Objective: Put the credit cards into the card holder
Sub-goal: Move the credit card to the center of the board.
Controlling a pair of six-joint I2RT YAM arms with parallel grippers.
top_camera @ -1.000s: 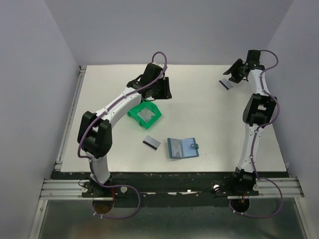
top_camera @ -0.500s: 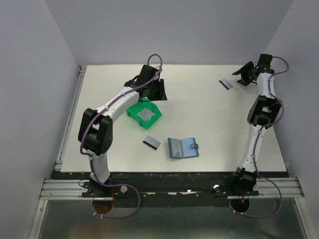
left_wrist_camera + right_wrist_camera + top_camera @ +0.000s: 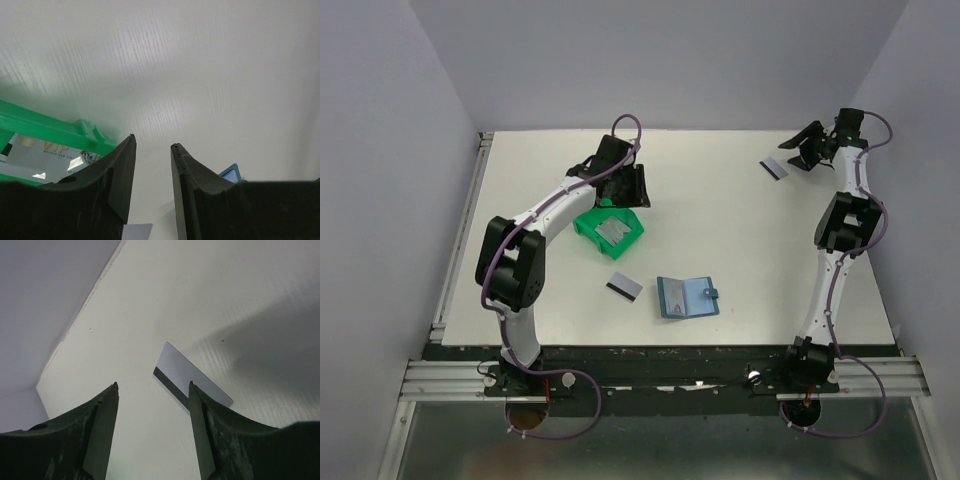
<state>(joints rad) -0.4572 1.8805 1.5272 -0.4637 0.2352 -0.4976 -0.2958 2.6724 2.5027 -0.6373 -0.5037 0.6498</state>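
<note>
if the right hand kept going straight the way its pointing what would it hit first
Most likely the credit card lying flat on the table, framed just ahead of the open right hand. Depth is unclear, so it might meet bare table beside the card instead.

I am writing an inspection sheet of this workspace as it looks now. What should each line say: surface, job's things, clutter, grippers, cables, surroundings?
Surface: white table, matte and flat.
Job's things: card holder lies open near the front; first credit card lies just left of it; second credit card lies at far right; third credit card lies inside the green bin.
Clutter: the green bin only; nothing else seen.
Grippers: left gripper open, empty, by the bin's far edge; right gripper open, empty, near the second credit card, fingers not touching it.
Cables: purple cables run along both arms, none across the cards.
Surroundings: pale walls; metal rail along the table's left edge.
</note>
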